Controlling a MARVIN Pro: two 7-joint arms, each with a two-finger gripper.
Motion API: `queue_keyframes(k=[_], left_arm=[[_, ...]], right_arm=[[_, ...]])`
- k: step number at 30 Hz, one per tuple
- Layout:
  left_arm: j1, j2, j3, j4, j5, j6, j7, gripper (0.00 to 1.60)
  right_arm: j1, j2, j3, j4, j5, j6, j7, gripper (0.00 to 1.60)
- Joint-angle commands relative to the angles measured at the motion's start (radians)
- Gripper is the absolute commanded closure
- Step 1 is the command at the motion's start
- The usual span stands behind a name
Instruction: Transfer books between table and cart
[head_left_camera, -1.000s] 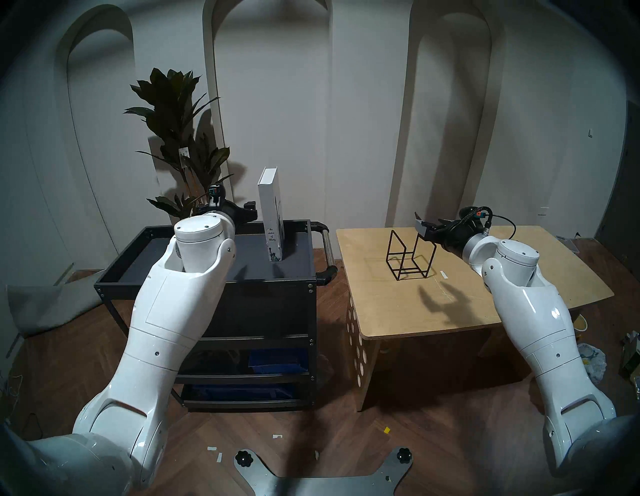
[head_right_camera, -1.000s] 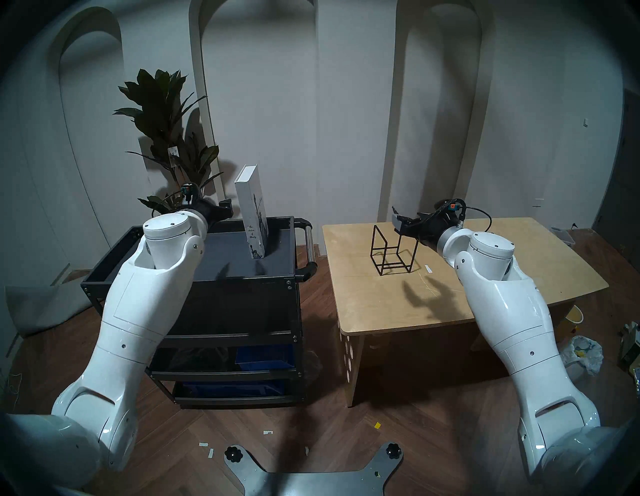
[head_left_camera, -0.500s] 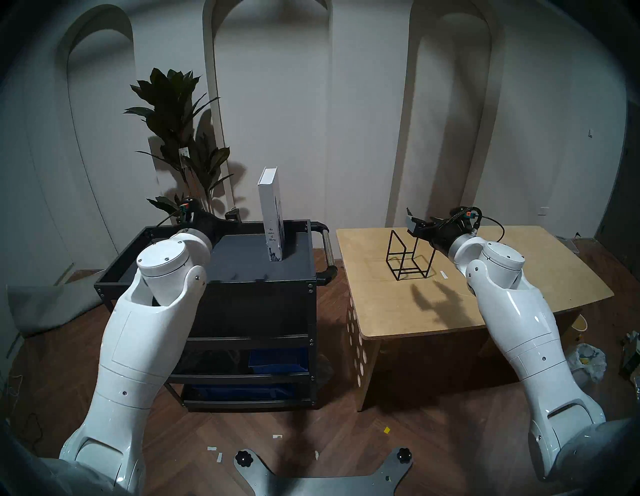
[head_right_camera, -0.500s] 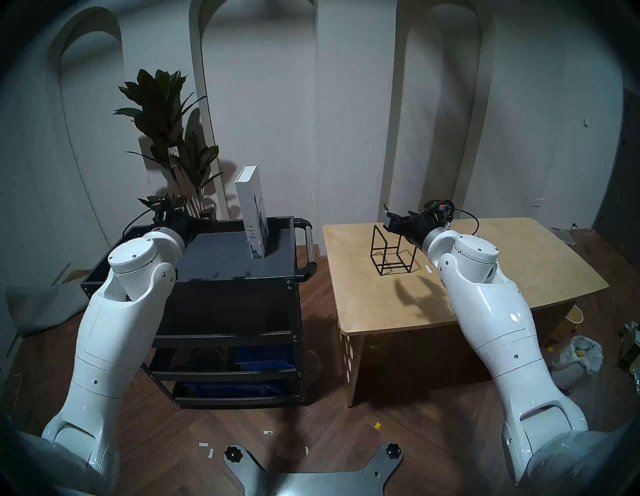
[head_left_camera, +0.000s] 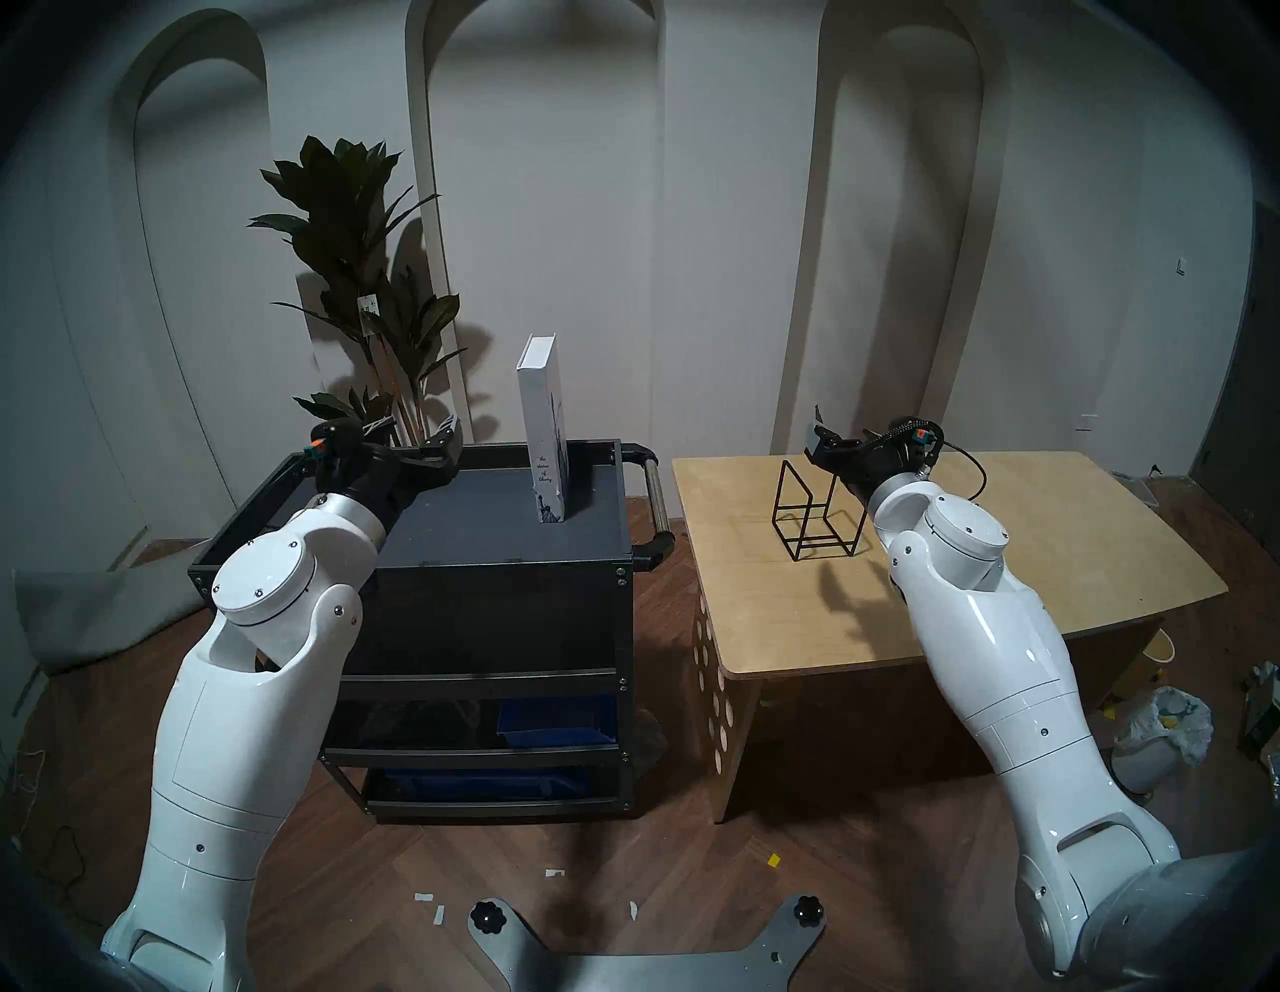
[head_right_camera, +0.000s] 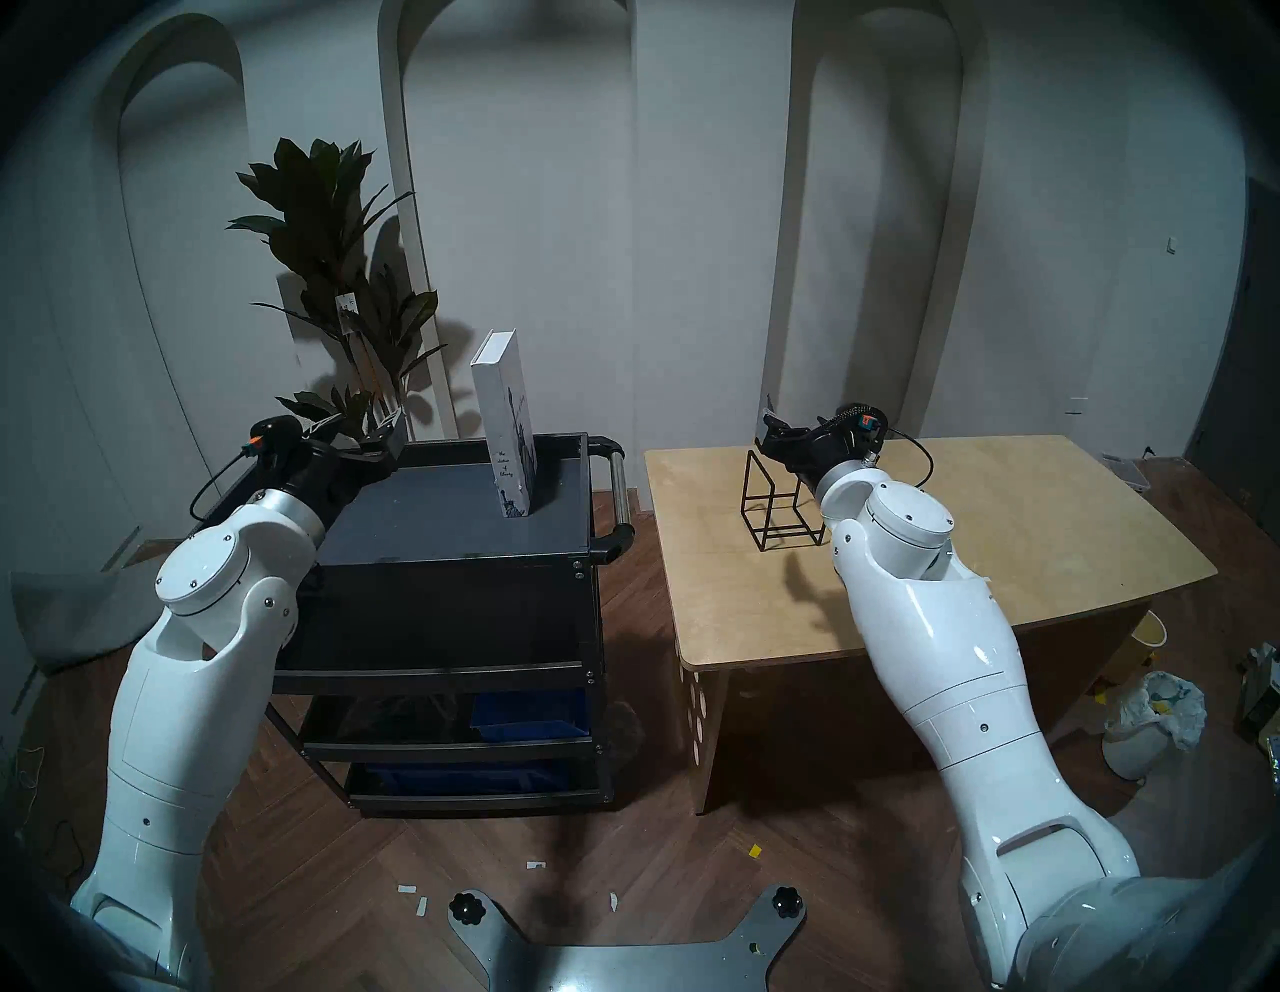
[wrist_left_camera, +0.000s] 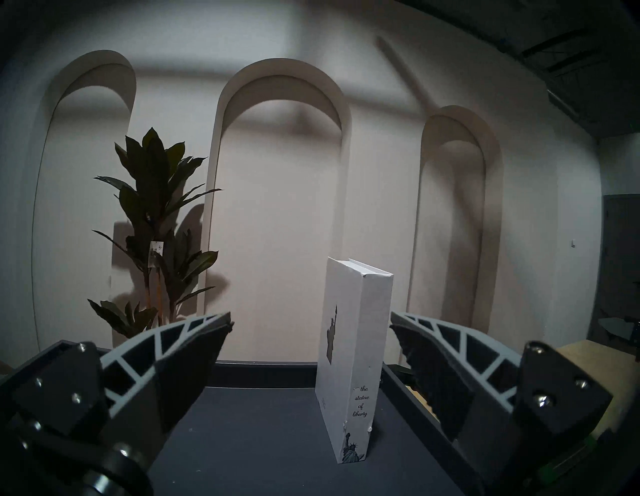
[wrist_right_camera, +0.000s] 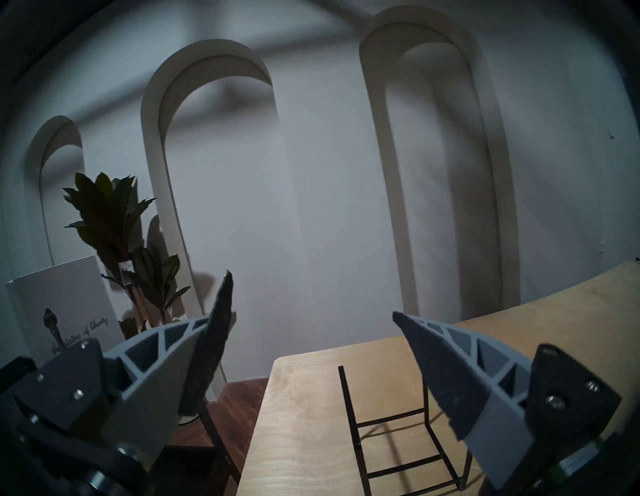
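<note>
The white book (head_left_camera: 544, 429) stands upright on the right part of the black cart's top tray (head_left_camera: 485, 564); it also shows in the other head view (head_right_camera: 502, 429) and both wrist views (wrist_left_camera: 353, 363) (wrist_right_camera: 62, 304). My left gripper (head_left_camera: 415, 433) (wrist_left_camera: 310, 317) is open and empty over the tray's back left, level with the book and apart from it. My right gripper (head_left_camera: 828, 443) (wrist_right_camera: 310, 294) is open and empty above the black wire rack (head_left_camera: 817, 512) on the plywood table (head_left_camera: 796, 609).
A tall potted plant (head_left_camera: 353, 242) stands behind the cart. The cart's handle (head_left_camera: 654, 499) sticks out toward the table. Blue bins (head_left_camera: 554, 720) sit on the lower shelves. A bagged bin (head_left_camera: 1170, 727) and litter lie on the floor at right.
My left gripper has drawn back to the left, away from the book, and its elbow has dropped. My right gripper has shifted left over the wire rack. The book has not moved.
</note>
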Motion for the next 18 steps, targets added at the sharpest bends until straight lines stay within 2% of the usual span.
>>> queue_keyframes(k=[1,8,18], left_arm=[[-0.111,-0.009,0.046,0.106,0.036,-0.052,-0.018,0.00],[-0.158,-0.021,0.056,0.152,0.038,-0.070,-0.026,0.00],[-0.162,-0.026,0.057,0.160,0.051,-0.092,-0.035,0.00]], right_arm=[[0.026,-0.019,-0.011,-0.027,-0.022,0.006,-0.048,0.00],[0.031,-0.012,-0.014,-0.025,-0.018,0.013,-0.050,0.00],[0.046,-0.010,-0.051,-0.008,-0.053,0.016,-0.065,0.00]])
